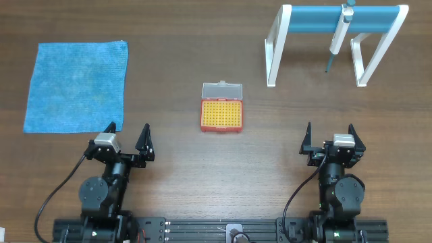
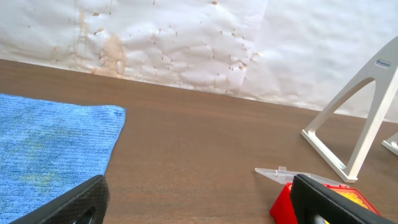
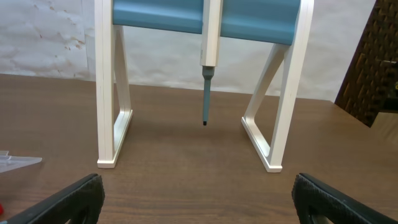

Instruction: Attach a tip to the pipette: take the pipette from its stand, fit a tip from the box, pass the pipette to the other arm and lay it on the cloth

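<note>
Up at the table's (image 1: 270, 175) far right corner the pipette (image 1: 335, 42) hangs on its stand (image 1: 316, 19) — untouched. Left gripper (image 1: 127, 128) and right gripper (image 1: 330, 128) sit at the near edge, fingers spread, both empty.

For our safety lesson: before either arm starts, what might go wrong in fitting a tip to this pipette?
The thin white pipette hangs between the legs of the white stand, so the open right pincer could knock a leg when grasping it. The red box of yellow tips sits loose; an off-centre push might slide or tip it.
</note>
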